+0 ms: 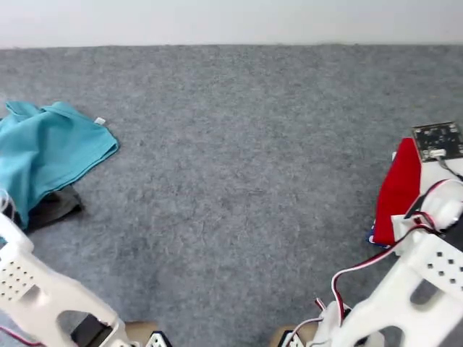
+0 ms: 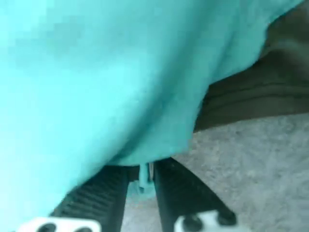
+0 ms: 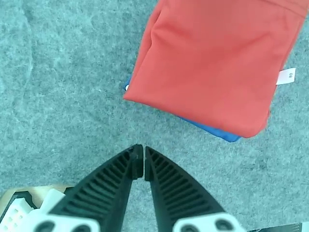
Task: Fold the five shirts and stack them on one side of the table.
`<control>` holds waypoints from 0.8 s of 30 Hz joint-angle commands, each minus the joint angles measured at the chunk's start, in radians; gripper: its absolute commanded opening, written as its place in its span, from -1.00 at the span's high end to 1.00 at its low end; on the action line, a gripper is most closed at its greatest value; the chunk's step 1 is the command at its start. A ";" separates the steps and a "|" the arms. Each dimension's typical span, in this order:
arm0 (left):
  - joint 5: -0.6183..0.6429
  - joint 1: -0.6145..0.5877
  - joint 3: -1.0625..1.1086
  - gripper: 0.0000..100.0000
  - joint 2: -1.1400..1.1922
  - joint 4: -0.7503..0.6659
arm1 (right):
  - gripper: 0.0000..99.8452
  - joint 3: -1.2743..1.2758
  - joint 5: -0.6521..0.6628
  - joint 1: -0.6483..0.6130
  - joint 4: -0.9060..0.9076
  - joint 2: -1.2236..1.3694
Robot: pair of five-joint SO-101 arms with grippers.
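Nearest the bases, the right gripper [image 3: 140, 162] hangs over bare grey table [image 1: 246, 166]. Its two black ribbed fingers are pressed together at the tips with nothing between them. Just beyond those tips lies the red shirt [image 3: 217, 58], folded into a neat rectangle with a small white tag [image 3: 288, 76] at one edge. It rests on top of a blue shirt [image 3: 212, 129], of which a thin strip shows along one side. In the high view the red shirt [image 1: 399, 189] sits at the right edge of the table, its long axis running from the near side toward the far side, partly covered by the right arm [image 1: 405, 289].

On the other side, the left gripper [image 2: 145, 179] has its fingers drawn almost together on a thin edge of the teal shirt [image 2: 96, 82], which drapes loosely over it. A dark grey shirt [image 2: 256, 92] lies just past it on the table. From above, the teal shirt [image 1: 47, 148] is rumpled at the left edge and lies slantwise, its tagged corner pointing toward the table's middle. The dark grey shirt [image 1: 54, 206] peeks out from under its near edge
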 commanded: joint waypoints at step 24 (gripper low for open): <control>0.614 0.964 -0.120 0.98 -0.755 0.137 | 0.98 -0.008 -0.008 0.007 0.038 -0.022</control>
